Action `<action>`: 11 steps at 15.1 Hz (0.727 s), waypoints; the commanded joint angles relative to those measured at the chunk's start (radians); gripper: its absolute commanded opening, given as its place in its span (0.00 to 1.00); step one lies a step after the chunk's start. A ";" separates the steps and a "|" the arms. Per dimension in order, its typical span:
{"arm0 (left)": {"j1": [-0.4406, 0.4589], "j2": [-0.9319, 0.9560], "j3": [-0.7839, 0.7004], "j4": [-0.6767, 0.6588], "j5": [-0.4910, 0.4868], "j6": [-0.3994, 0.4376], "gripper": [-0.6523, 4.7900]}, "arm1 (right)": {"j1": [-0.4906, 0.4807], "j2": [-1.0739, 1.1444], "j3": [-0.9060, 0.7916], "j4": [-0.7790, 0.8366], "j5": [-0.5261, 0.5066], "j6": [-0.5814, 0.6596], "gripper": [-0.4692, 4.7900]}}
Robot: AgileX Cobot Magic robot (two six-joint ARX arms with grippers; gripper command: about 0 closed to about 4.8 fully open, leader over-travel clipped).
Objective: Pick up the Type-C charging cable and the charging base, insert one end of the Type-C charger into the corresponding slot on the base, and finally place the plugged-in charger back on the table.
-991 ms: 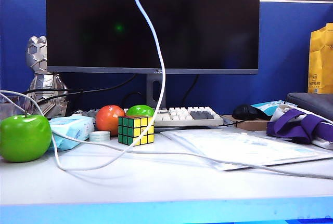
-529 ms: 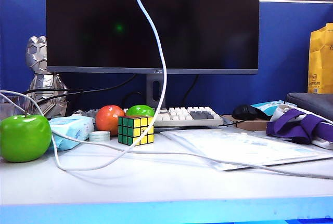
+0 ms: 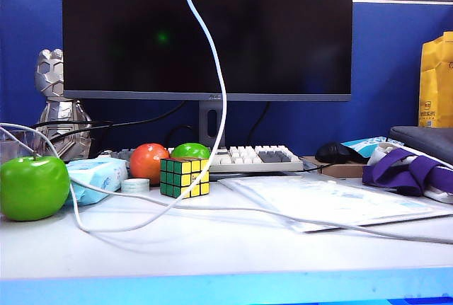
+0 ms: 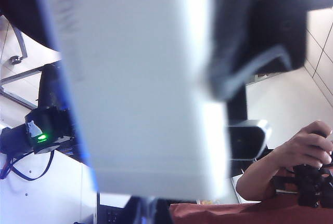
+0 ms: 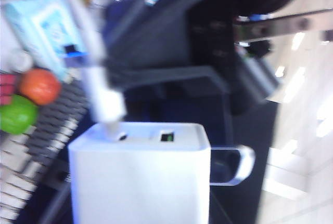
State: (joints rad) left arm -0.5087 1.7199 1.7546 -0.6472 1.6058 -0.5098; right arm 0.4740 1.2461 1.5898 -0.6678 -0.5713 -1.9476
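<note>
The charging base (image 5: 139,174) is a white block, and my right gripper (image 4: 244,52) is shut on it above the exterior view's top. My left gripper (image 5: 112,70) is shut on the Type-C charging cable (image 3: 216,71) just behind its white plug (image 5: 106,104). The plug's tip rests at one of two ports (image 5: 120,136) on the base's end face. How deep it sits cannot be told. The cable hangs down in front of the monitor and loops over the table (image 3: 226,255). The base (image 4: 140,89) fills the left wrist view as a white blur.
On the table's left are a green apple (image 3: 33,188), a pale blue tissue pack (image 3: 99,176), a tape roll (image 3: 135,185), a Rubik's cube (image 3: 185,176) and two round fruits (image 3: 148,162). A keyboard (image 3: 251,158) and monitor (image 3: 205,29) stand behind. Plastic-covered sheets (image 3: 325,202) and a purple-strapped bag (image 3: 410,167) lie right.
</note>
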 commanded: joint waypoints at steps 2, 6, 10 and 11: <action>0.000 -0.007 0.003 0.016 0.011 0.000 0.11 | 0.002 -0.014 0.005 0.034 -0.008 -0.001 0.08; 0.000 -0.007 0.004 0.021 0.009 -0.004 0.11 | 0.002 -0.013 0.005 0.010 -0.007 -0.002 0.08; 0.000 -0.007 0.004 0.022 -0.013 -0.012 0.11 | 0.002 -0.013 0.005 0.010 -0.007 -0.002 0.08; 0.000 -0.007 0.004 0.033 -0.015 -0.026 0.11 | 0.002 -0.013 0.005 0.010 -0.007 -0.002 0.08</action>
State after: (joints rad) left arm -0.5083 1.7199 1.7546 -0.6388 1.5932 -0.5232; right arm 0.4736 1.2385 1.5898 -0.6743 -0.5697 -1.9495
